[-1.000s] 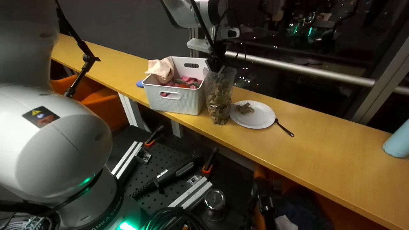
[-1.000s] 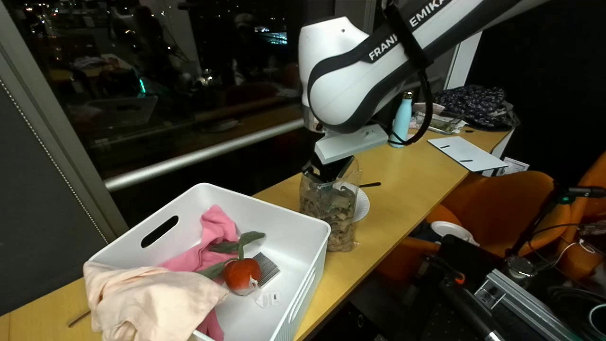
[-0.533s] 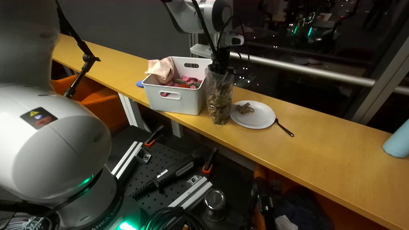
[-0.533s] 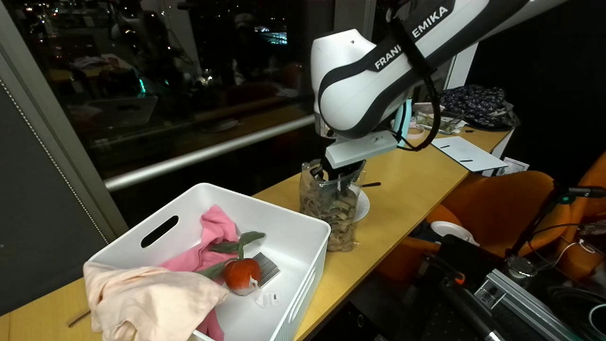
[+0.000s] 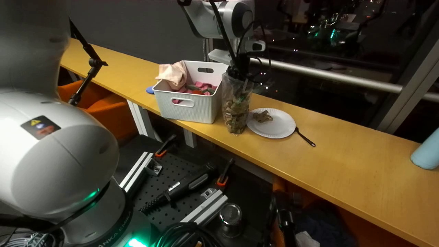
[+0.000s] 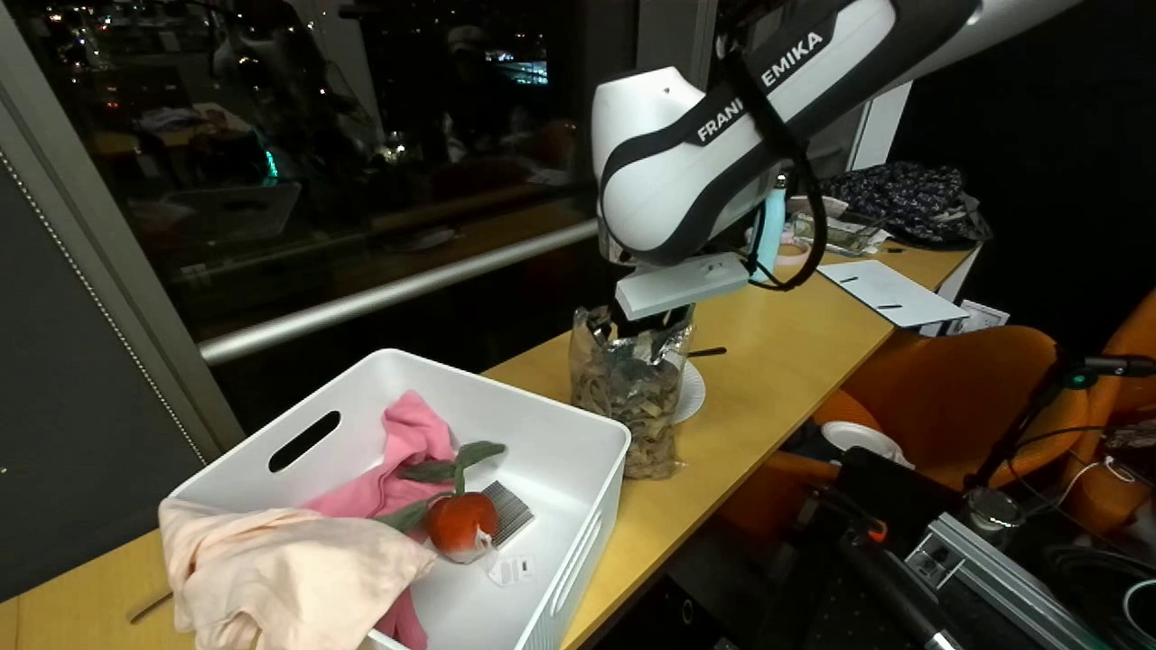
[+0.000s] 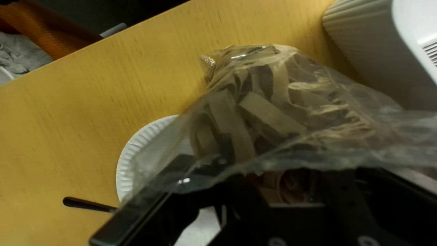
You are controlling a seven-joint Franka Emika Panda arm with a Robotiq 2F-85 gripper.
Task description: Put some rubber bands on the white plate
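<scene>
A clear plastic bag [image 5: 236, 91] of brown rubber bands [image 5: 236, 115] stands upright on the table in both exterior views. My gripper [image 6: 637, 327] points down into the bag's mouth. In the wrist view the gripper [image 7: 278, 164] appears open, with its left finger behind the film among the upper bands [image 7: 269, 112]. The right fingertip is hidden by the bag and bands. The white paper plate [image 5: 279, 125] lies beside the bag, with a small bunch of rubber bands [image 5: 263, 117] on it. The plate's edge [image 7: 126, 172] also shows in the wrist view.
A white basket [image 5: 188, 108] with cloths and a red fruit-like item [image 6: 461, 519] stands close against the bag's other side. A black-handled utensil [image 5: 305, 137] touches the plate. A light blue bottle [image 5: 427, 151] stands farther along the table [image 5: 343, 164].
My gripper has moved down into the bag and slightly toward the plate side. The bag's mouth and upper film have shifted around it. The plate and its bands have not moved.
</scene>
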